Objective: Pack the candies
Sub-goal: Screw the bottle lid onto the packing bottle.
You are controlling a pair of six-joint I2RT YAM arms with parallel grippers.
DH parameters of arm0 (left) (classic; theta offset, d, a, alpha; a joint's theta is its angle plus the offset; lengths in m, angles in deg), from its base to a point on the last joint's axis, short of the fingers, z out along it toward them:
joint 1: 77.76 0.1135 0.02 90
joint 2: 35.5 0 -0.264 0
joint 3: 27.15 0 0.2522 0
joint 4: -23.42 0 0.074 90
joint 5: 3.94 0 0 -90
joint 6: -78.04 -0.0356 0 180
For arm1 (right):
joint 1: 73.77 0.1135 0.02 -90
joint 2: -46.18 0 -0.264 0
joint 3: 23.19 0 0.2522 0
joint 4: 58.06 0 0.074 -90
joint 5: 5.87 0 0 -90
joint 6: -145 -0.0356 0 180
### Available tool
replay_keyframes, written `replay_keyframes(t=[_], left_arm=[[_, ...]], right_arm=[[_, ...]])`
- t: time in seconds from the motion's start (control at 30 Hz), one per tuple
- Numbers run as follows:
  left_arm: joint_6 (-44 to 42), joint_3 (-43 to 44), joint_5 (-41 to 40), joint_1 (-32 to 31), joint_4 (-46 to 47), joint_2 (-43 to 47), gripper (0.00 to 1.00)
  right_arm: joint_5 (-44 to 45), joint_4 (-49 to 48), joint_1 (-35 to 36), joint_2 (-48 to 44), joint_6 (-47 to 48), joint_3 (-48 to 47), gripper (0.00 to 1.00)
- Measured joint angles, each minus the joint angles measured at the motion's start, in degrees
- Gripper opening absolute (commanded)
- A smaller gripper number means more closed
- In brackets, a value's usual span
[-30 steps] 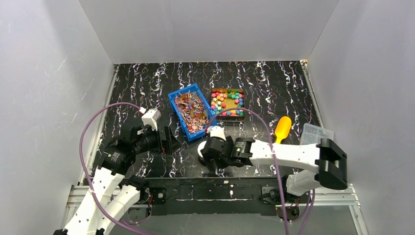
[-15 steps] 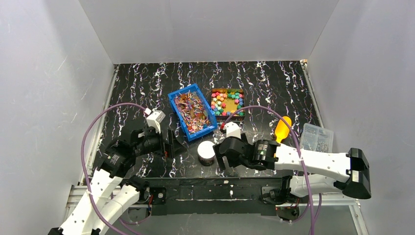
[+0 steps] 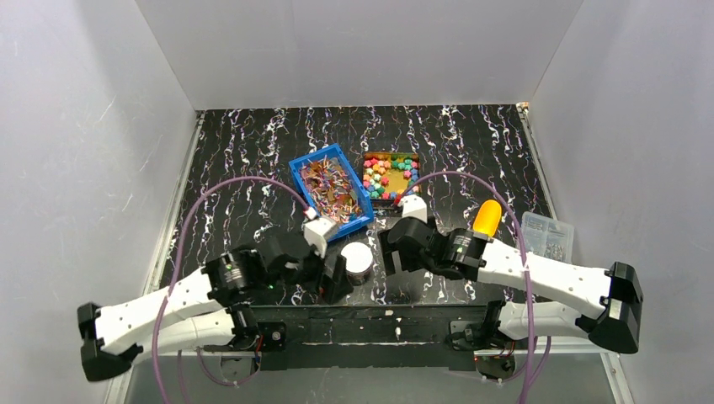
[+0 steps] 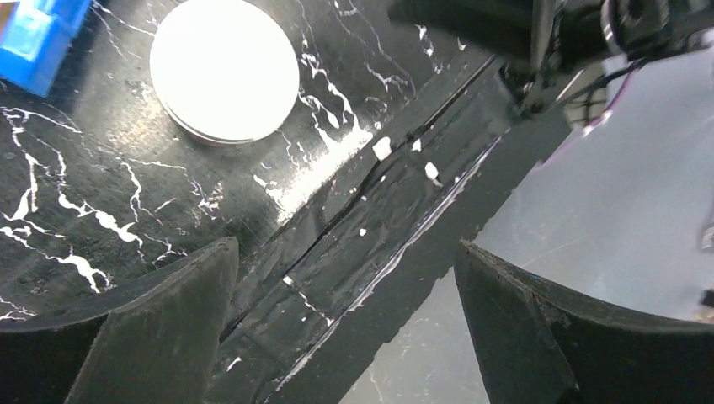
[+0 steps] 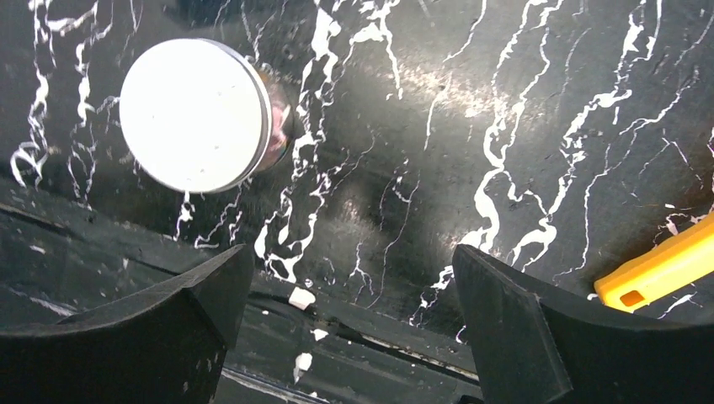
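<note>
**Lidded jar sits between two open tools; candies lie beyond**

The candies (image 3: pixel 389 175), a bright jumble of pink, red, yellow, green and blue, fill a shallow gold-coloured tin (image 3: pixel 391 155) near the middle of the black marbled surface (image 3: pixel 253 151). The tin stands just right of a blue bin (image 3: pixel 316 154) holding what look like paper strips or wrappers, though the overhead view is too coarse to be sure.

At the near edge a small jar (image 3: pixel 357 259) stands upright with its white lid on. The left tool (image 3: pixel 334 278) lies just to its left and the right tool (image 3: pixel 389 252) just to its right, neither touching it. Both wrist views show the two fingers spread wide with only bare surface between them; neither tool has hold of anything.

The relation that matters is plain from above. The tin of candies lies straight out on the far side of the right tool, close by, while the left tool would have to pass the bin to reach it. The right arm is therefore the nearer one, and an orange-yellow scoop (image 3: pixel 487 217) lies beside it to the right, its long axis running near to far. With the jar closed, opening it looks like the step in hand before any candy can go in.
</note>
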Motion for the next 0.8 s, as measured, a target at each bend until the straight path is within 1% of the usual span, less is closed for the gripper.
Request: replay_keyframes(t=[0.1, 0.2, 0.3, 0.47, 0.63, 0.8], left_arm=[[1.36, -0.83, -9.01, -9.6, 1.38, -3.5, 0.99], [2.95, -3.04, -15.96, -15.47, 3.67, -5.75, 0.99], [4.5, -5.73, -21.66, -19.74, 6.23, -9.6, 0.99], [4.74, -10.49, -27.63, -23.5, 14.01, -14.84, 0.99], [4.31, -16.68, -31.78, -24.11, 24.28, -17.2, 0.99], [2.14, -21.35, -33.79, -24.13, 31.93, -18.38, 0.99]], right_arm=[[-2.23, -0.74, -4.15, -1.07, 1.36, 0.0, 0.95], [-4.44, -1.79, -6.75, -1.97, 2.6, 0.0, 0.95], [-6.62, -3.08, -8.55, -2.1, 3.89, 0.02, 0.95], [-9.27, -5.11, -10.43, -2.08, 5.51, 0.33, 0.96], [-11.37, -6.84, -11.8, -2.08, 6.73, 2.16, 0.95], [-13.33, -8.15, -13.2, -2.08, 7.67, 3.78, 0.95]])
